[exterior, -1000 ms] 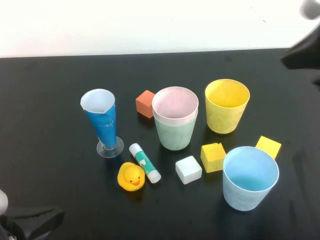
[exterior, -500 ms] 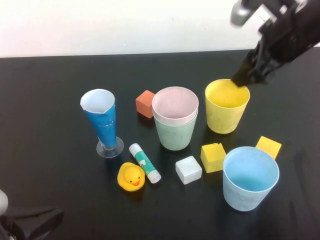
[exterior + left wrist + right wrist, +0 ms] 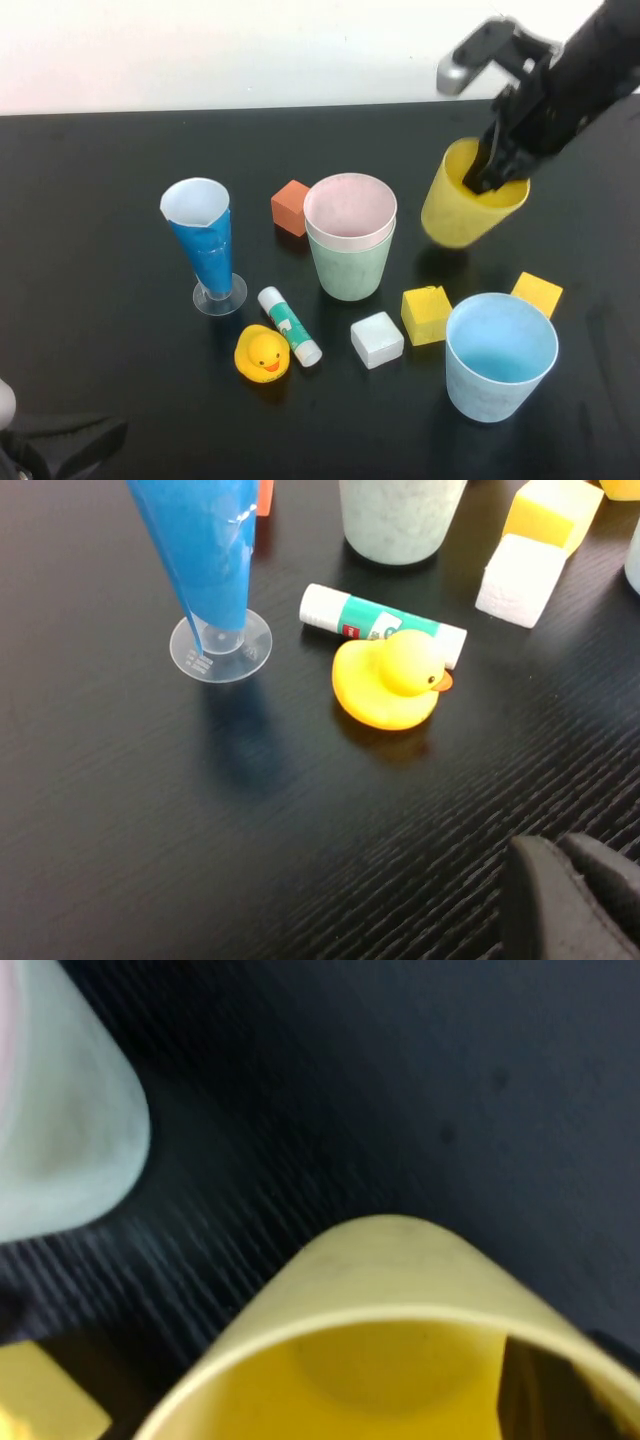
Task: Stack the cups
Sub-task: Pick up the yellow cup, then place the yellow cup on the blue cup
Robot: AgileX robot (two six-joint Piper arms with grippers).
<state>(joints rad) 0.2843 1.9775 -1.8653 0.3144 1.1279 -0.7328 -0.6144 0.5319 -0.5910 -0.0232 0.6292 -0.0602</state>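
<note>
The pink cup [image 3: 350, 205] sits nested in the green cup [image 3: 350, 268] at the table's middle. The light blue cup [image 3: 500, 358] stands upright at the front right. Behind it, the yellow cup [image 3: 455, 215] is tilted and raised off the table. My right gripper [image 3: 487, 176] is shut on its far rim, with one finger [image 3: 540, 1390] inside the yellow cup [image 3: 380, 1280]. My left gripper [image 3: 60, 445] rests shut and empty at the front left corner, its fingers [image 3: 570, 900] pressed together near the duck.
A tall blue cone glass [image 3: 207, 245] stands at the left. An orange cube [image 3: 291, 207], a glue stick [image 3: 290, 325], a yellow duck [image 3: 263, 353], a white cube [image 3: 377, 339] and two yellow cubes [image 3: 427, 314] [image 3: 537, 293] lie around the cups.
My right arm came in from the back right, closed on the yellow cup's rim, and has tipped and lifted the cup slightly to the right. The left arm has not moved.
</note>
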